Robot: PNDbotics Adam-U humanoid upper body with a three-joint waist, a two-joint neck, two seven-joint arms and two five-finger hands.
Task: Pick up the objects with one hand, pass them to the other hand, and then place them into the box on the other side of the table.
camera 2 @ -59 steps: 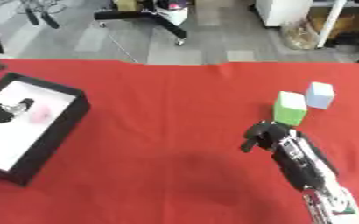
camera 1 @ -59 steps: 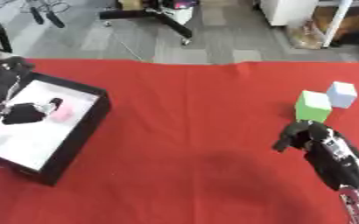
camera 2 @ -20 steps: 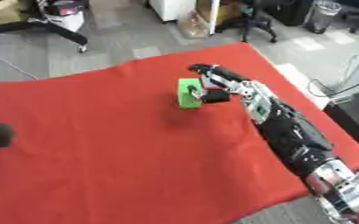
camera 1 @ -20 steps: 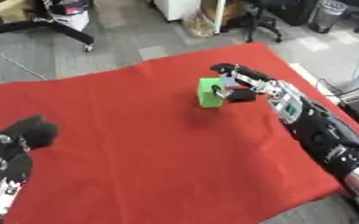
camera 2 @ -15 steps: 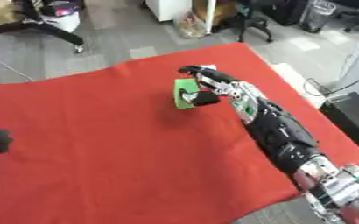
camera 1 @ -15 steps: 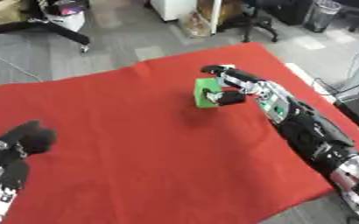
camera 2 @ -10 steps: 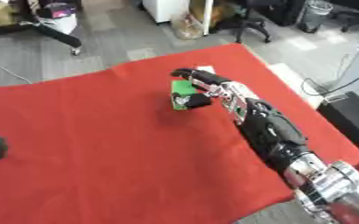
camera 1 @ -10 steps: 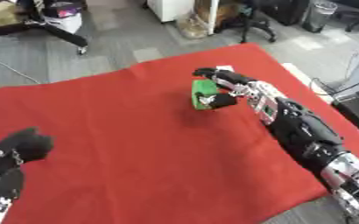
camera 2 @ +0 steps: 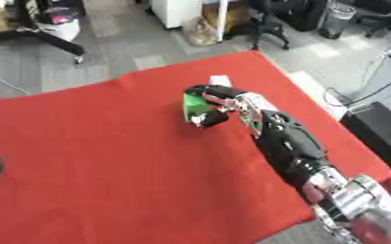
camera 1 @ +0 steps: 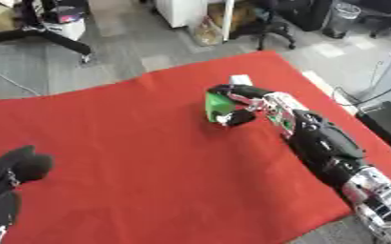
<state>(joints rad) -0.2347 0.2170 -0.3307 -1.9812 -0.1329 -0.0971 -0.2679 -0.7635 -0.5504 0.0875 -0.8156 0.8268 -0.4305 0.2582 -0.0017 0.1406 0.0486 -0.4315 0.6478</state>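
Since half a second ago the right hand has closed further round the green block; the fingers now curl over its top and the thumb presses its lower front. Block sits on the red surface toward the far edge, with a small pale block just behind it, closer to the far edge. Left hand shows at the near left corner, fingers curled, holding nothing. Progress, judged: early, grasp made or nearly made; lift, handover to the left hand and placing all remain. No box in view. No writing, brand or label readable anywhere.
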